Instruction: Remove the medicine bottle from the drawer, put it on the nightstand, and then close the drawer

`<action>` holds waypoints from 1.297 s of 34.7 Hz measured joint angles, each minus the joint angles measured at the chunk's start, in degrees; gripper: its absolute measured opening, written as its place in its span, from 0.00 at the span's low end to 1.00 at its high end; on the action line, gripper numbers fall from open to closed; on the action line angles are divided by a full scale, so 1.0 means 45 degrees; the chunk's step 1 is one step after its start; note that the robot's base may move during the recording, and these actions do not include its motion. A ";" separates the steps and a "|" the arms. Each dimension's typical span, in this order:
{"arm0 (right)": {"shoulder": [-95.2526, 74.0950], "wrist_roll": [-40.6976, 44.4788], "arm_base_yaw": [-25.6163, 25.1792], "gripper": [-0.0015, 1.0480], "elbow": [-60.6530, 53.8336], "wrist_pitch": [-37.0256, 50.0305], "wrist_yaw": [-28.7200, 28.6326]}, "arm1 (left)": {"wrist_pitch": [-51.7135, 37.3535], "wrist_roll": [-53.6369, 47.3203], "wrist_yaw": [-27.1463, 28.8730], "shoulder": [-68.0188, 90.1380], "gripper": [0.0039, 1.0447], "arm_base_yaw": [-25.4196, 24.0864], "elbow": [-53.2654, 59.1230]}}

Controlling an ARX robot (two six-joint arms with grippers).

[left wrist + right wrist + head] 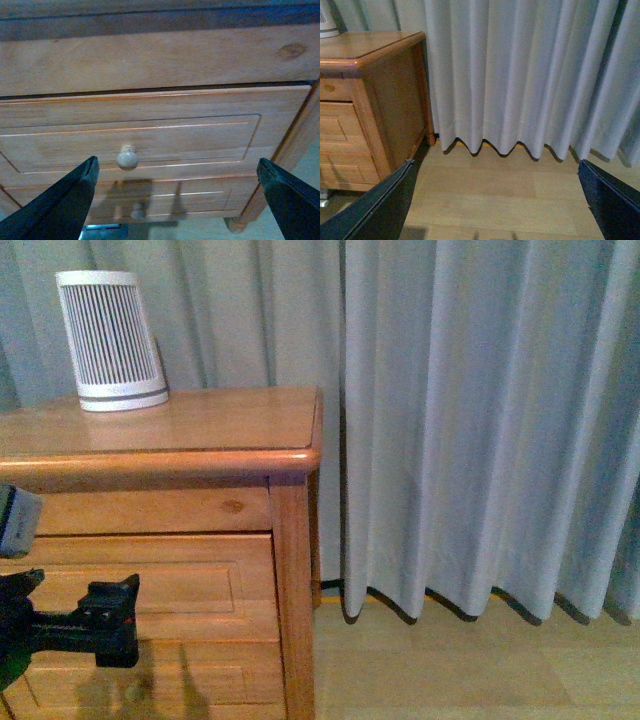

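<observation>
I am looking at the honey-orange wooden nightstand with the shiny top. It is standing on the left, and a tall white ribbed cone-shaped thing is sitting on its far left corner. The top drawer with the wooden panel front is staying shut, so I cannot see inside it, and I cannot see the medicine bottle anywhere. My left black gripper is hanging just in front of this drawer with its two fingers spread wide apart. The round wooden knob is showing between them, and nothing is touching it. My right black gripper is also spread wide and holding nothing. It is hanging over the pale wood floor, facing the long grey curtain.
</observation>
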State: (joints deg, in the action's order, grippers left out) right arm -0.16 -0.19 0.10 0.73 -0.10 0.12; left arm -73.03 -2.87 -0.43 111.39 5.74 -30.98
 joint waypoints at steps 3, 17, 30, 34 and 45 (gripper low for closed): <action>0.0000 0.0000 0.0000 0.93 0.0000 0.0000 0.0005 | -0.0534 -0.0471 -0.0165 0.1467 0.94 -0.0262 -0.0758; 0.0000 0.0000 0.0000 0.93 0.0000 0.0000 0.0000 | -0.0903 -0.1477 -0.0583 0.4707 0.94 -0.1103 -0.3337; 0.0000 0.0000 0.0000 0.93 0.0000 0.0000 0.0000 | -0.0073 -0.1273 -0.0675 0.5693 0.94 -0.1180 -0.5081; 0.0000 0.0000 0.0000 0.93 0.0000 0.0000 0.0005 | 0.0151 -0.1200 -0.0767 0.5756 0.94 -0.1292 -0.5343; 0.0000 0.0000 0.0000 0.93 0.0000 0.0000 0.0005 | 0.0612 -0.0962 -0.0787 0.6037 0.81 -0.1394 -0.5877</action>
State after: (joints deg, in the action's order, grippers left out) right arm -0.16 -0.19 0.10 0.73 -0.10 0.14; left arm -70.28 -7.20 -3.97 138.56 -0.54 -57.43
